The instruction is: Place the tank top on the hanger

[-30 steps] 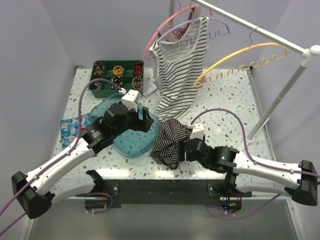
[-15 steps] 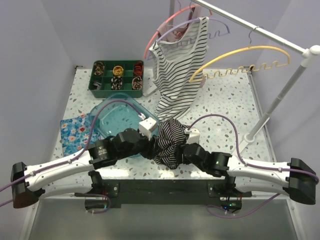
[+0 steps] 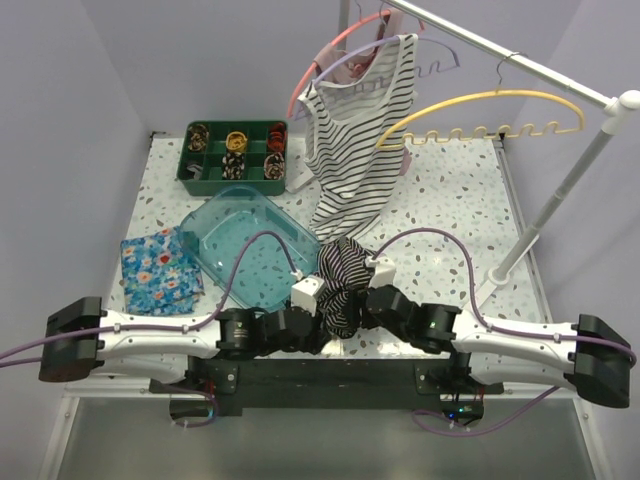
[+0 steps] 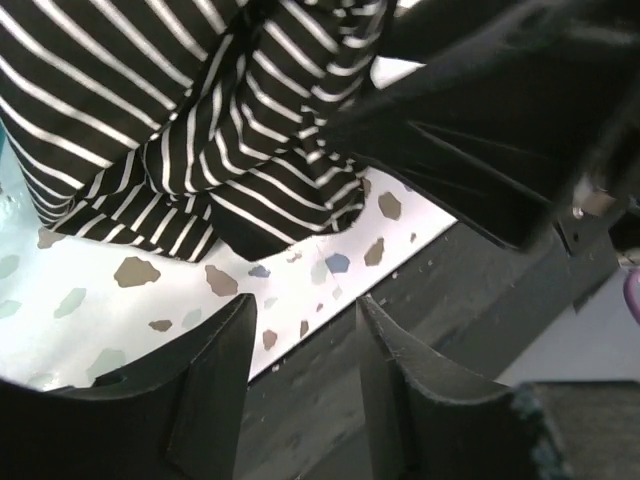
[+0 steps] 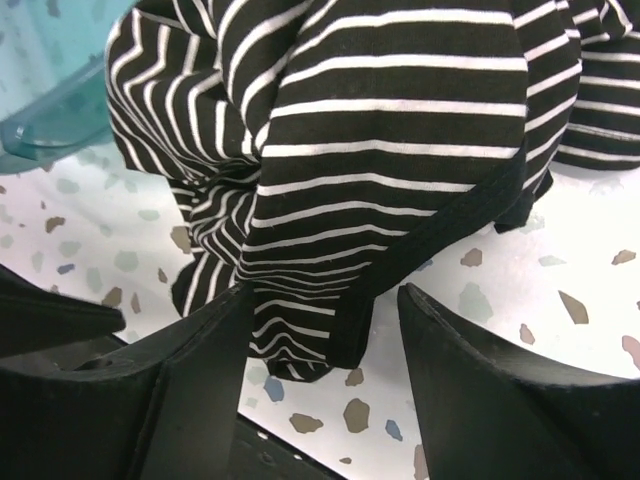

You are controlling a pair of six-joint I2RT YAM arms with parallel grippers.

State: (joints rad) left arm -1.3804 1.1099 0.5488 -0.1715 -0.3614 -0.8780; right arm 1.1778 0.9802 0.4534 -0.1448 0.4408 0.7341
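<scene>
The tank top (image 3: 341, 281), black with thin white stripes, lies crumpled on the table near the front edge. It also shows in the left wrist view (image 4: 190, 130) and the right wrist view (image 5: 380, 130). The yellow hanger (image 3: 480, 112) hangs by its hook on the rack's rail at the back right. My left gripper (image 3: 322, 330) is open and empty at the table's front edge, just left of the top (image 4: 305, 330). My right gripper (image 3: 358, 308) is open, and a hem fold of the top lies between its fingers (image 5: 320, 330).
A white striped top (image 3: 355, 150) hangs on a lilac hanger (image 3: 440, 55), with a pink hanger (image 3: 325, 50) beside it. A teal bin (image 3: 250, 235), a green compartment tray (image 3: 235, 155) and a floral cloth (image 3: 160, 268) sit on the left. The rack pole (image 3: 560, 200) stands at the right.
My left arm swung from over the teal bin down to the front edge beside the tank top. My right gripper moved slightly left. The yellow hanger swung round on the rail.
</scene>
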